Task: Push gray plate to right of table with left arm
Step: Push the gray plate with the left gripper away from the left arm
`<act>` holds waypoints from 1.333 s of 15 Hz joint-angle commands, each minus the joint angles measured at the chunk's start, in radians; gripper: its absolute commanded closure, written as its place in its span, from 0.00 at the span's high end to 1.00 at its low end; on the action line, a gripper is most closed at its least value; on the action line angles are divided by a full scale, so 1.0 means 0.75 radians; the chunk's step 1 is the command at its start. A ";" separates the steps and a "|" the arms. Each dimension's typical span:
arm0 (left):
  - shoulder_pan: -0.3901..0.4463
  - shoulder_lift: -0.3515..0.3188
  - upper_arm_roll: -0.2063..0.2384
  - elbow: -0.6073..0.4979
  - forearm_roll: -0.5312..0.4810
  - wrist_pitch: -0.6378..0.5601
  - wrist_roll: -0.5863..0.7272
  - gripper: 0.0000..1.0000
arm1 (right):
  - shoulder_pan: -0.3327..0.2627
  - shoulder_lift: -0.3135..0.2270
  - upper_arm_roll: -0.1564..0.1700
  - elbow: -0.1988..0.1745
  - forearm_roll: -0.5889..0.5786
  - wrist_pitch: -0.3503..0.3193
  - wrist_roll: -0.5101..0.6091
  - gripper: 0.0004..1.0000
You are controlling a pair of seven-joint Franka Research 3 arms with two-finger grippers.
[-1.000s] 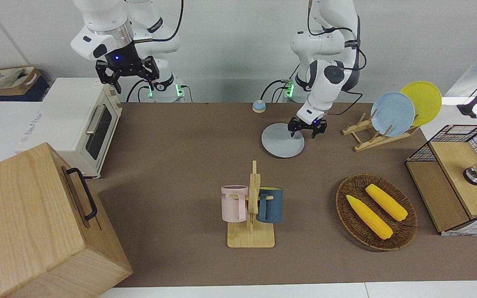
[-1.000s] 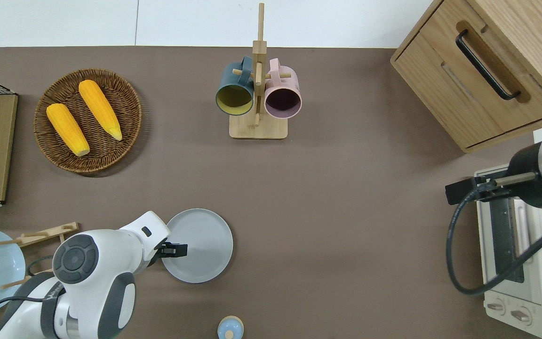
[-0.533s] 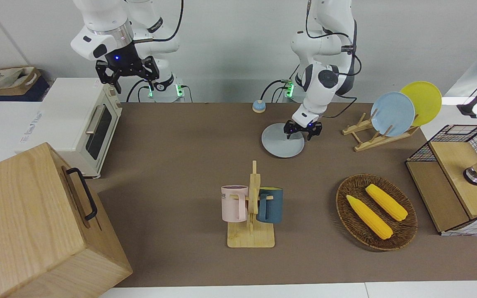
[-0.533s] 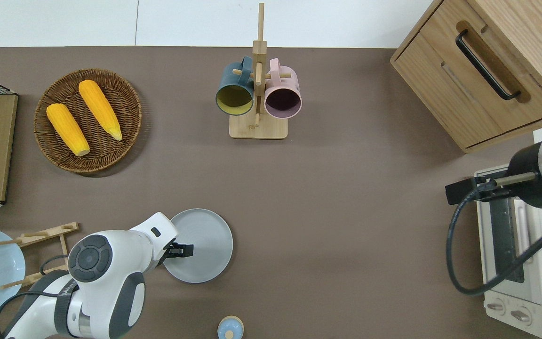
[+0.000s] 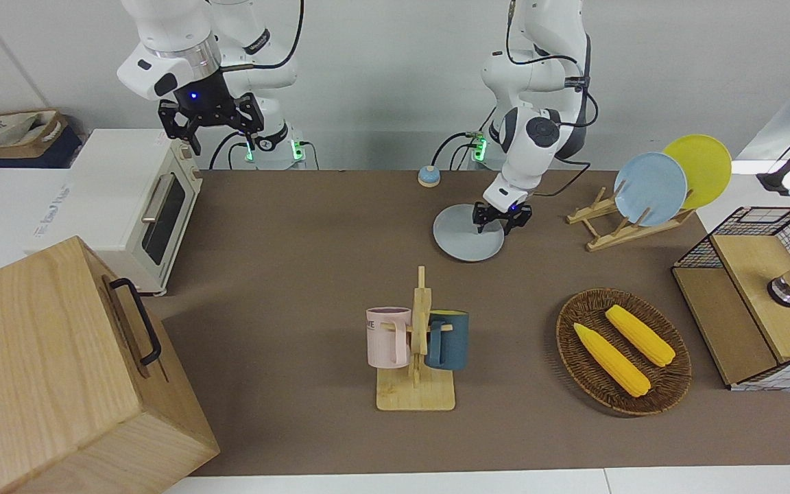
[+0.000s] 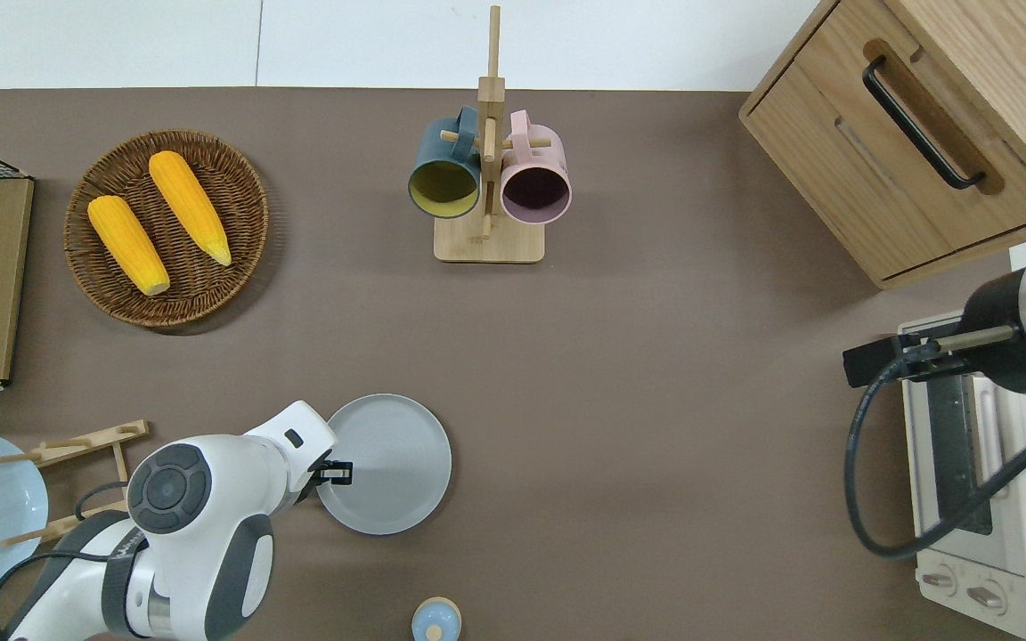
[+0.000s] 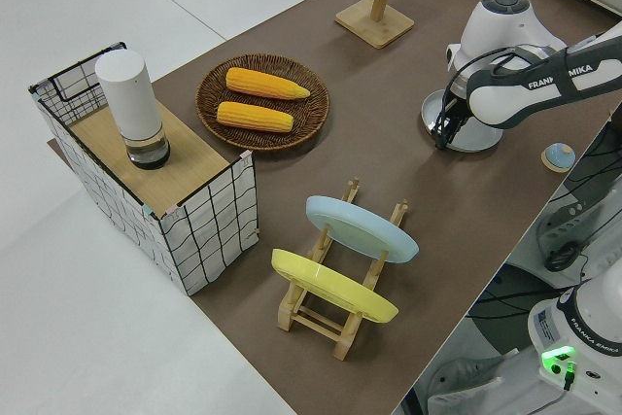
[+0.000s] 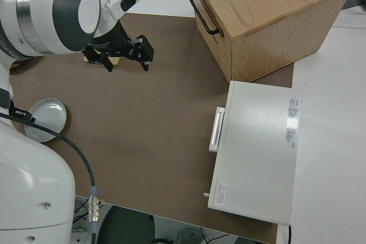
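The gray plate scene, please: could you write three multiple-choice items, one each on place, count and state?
1. Where is the left hand?
A. at the gray plate's edge toward the left arm's end of the table
B. over the wicker basket
C. at the mug rack

2. How many corn cobs lie in the wicker basket?
A. one
B. two
C. four

3. How does the gray plate lie?
A. upright in the plate rack
B. tilted against a mug
C. flat on the table

Answers: 1 A, the overhead view shows the hand at that rim. 2 B, two yellow cobs lie side by side. 3 C, the plate rests flat on the brown mat.
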 commanded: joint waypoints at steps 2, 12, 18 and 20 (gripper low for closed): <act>-0.019 -0.005 0.010 -0.023 -0.011 0.018 -0.057 0.00 | -0.027 -0.004 0.018 0.011 0.014 -0.019 0.001 0.98; -0.046 0.040 0.002 0.002 -0.017 0.020 -0.194 0.00 | -0.027 -0.004 0.018 0.011 0.014 -0.019 0.001 0.98; -0.125 0.091 -0.011 0.071 -0.017 0.022 -0.329 0.00 | -0.027 -0.004 0.018 0.011 0.014 -0.019 0.001 0.98; -0.170 0.113 -0.013 0.108 -0.017 0.020 -0.409 0.00 | -0.027 -0.004 0.018 0.011 0.014 -0.019 0.003 0.98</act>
